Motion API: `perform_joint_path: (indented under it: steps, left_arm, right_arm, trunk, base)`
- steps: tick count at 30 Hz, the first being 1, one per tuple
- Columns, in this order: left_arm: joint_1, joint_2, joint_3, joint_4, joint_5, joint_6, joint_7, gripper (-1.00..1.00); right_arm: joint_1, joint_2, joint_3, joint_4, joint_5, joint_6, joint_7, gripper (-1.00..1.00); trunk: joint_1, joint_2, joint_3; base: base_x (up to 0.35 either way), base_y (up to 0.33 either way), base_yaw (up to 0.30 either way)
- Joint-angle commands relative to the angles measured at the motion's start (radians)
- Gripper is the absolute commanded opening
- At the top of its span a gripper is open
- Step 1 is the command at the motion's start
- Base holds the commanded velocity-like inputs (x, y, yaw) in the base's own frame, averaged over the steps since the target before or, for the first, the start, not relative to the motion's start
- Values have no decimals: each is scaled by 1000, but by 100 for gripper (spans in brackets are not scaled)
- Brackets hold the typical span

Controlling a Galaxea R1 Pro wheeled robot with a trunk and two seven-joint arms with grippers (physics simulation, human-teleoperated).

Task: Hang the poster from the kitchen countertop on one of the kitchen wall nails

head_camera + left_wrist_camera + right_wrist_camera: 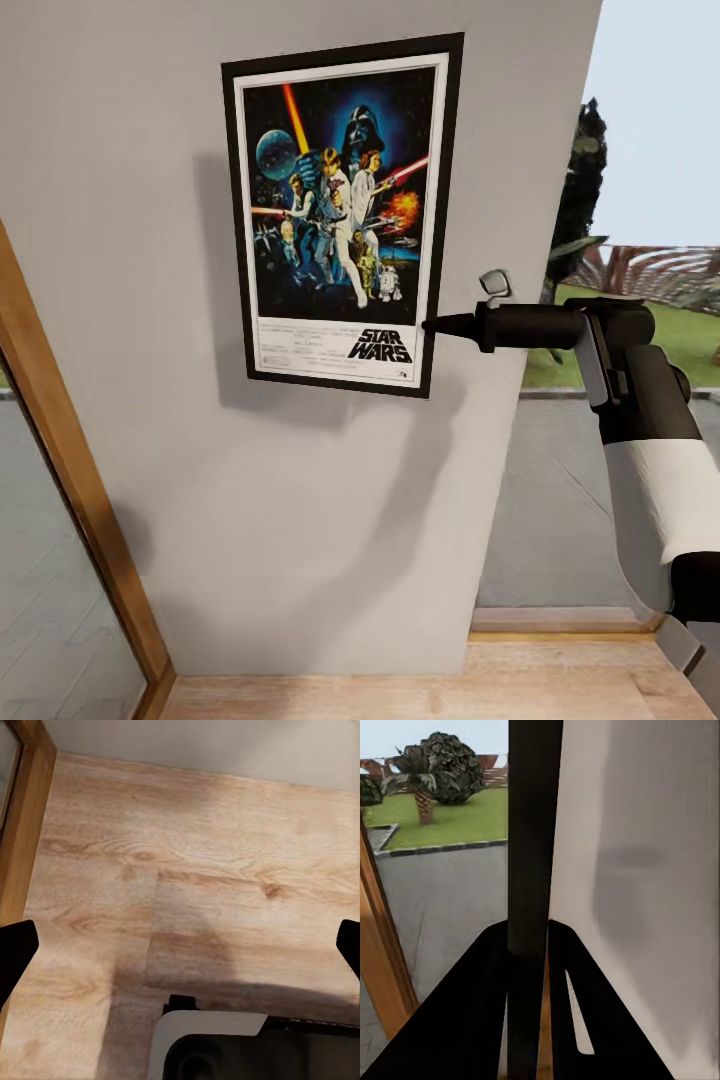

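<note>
The poster (340, 215) was held just in front of a plain grey wall (300, 520), upright in portrait with its long axis running 12 to 6 o'clock and leaning slightly so the top tipped toward 1 o'clock. Its "STAR WARS" lettering sat at the lower end, reading the right way up.

Around it there was little: a wooden door or window frame (70, 480) ran down the wall's 9 o'clock side, a wood-plank floor (400, 680) lay at 6 o'clock, and past the wall's edge at 3 o'clock a lawn and a dark tree (585, 190) showed outdoors. A small shiny metal piece (494, 284) sat just above the right arm's black fingers; what it was could not be made out.

The right gripper (440, 325) reached in from 3 o'clock, its fingers closed on the poster's right edge near the lower corner. In the right wrist view the black frame (534, 870) stood edge-on, pinched between the two dark fingers (465, 1020), with the wall to one side and the garden to the other.

The left gripper (180, 945) pointed down at the floor, its fingertips (15, 949) spread wide at the picture's edges and holding nothing. Part of the robot's white and black body (217, 1042) was cut off below.
</note>
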Motion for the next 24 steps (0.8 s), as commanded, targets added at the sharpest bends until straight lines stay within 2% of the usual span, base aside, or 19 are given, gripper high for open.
perform_joint_path:
  steps: [1, 8, 24]
  left_arm:
    - [0, -1, 5, -1, 0, 0, -8, 100]
    - [0, -1, 5, -1, 0, 0, -8, 100]
    - [1, -1, 5, -1, 0, -1, -8, 100]
  right_arm:
    - [0, -1, 2, 0, -7, 10, 1, -100]
    - [0, -1, 2, 0, -7, 10, 1, -100]
    - [0, -1, 1, -1, -7, 10, 1, -100]
  trunk:
    - [1, 0, 0]
    - [1, 0, 0]
    - [1, 0, 0]
  base:
    - [309, 0, 0]
    - [148, 0, 0]
    - [9, 0, 0]
